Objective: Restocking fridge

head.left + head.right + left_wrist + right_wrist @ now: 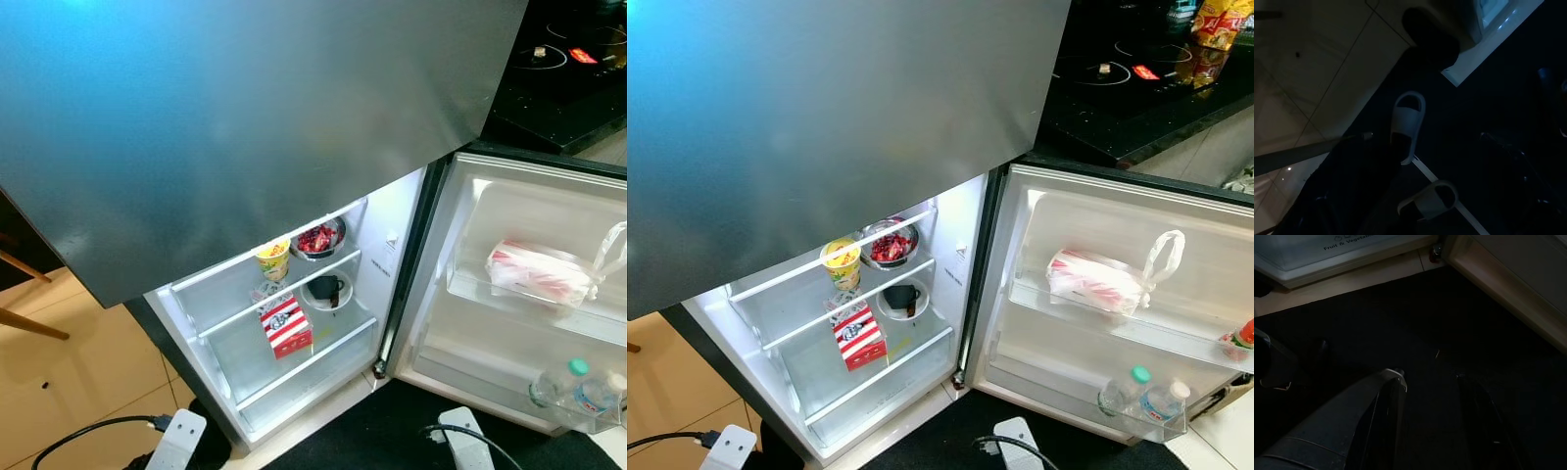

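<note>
Below the head camera, fridge (294,343) open, door (1097,323) swung right; right gripper (1430,382) hangs empty near the floor, jaws apart; left jaws indiscernible. Judged step: between items; next, fetch stock.

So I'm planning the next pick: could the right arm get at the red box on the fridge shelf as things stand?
Probably yes. The fridge door stands wide open and the red box sits at the shelf's front with nothing before it. The right gripper hangs low over the dark mat, fingers apart and empty.
</note>
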Robot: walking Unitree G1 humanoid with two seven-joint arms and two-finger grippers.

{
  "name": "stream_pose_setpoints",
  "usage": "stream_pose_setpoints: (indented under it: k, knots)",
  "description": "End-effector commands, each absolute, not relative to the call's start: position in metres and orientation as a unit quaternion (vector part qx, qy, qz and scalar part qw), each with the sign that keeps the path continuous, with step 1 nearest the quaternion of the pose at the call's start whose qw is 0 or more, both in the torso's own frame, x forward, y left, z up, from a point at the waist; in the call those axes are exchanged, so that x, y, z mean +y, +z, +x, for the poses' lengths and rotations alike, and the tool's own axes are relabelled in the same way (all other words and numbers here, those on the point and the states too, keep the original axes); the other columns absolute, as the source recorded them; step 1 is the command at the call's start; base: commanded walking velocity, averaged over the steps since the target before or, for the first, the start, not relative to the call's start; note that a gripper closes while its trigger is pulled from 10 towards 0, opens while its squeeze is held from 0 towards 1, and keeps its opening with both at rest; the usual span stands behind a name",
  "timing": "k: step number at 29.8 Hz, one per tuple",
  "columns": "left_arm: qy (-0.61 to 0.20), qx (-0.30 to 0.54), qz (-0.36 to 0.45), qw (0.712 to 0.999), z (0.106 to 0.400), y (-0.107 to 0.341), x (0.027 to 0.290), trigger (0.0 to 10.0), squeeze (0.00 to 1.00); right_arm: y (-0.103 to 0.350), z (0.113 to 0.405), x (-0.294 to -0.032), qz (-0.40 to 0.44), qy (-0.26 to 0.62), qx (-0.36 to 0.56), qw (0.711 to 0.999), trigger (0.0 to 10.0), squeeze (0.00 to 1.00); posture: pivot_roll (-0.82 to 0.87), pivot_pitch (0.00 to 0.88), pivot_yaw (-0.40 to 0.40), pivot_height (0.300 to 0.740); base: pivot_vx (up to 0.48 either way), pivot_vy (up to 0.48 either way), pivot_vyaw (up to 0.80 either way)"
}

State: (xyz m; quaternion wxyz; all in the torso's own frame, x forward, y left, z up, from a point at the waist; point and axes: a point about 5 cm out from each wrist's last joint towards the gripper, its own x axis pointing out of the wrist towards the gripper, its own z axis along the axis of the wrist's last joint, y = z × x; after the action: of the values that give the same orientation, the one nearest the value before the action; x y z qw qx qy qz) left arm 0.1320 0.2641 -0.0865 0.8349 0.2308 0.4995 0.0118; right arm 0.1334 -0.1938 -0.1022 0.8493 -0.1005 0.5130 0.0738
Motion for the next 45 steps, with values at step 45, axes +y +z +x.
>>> stream_pose_setpoints:
  k: [45]
  knots:
    - [0.000, 0.502, 0.232, 0.833, 0.1292, -0.0885, 0.2603, 10.0, 0.00, -0.1019, 0.1342, -0.1931, -0.094, 0.067, 0.508, 0.853, 10.0, 0.00, 0.03, 0.000, 0.024, 0.740, 0.000, -0.137, 0.00]
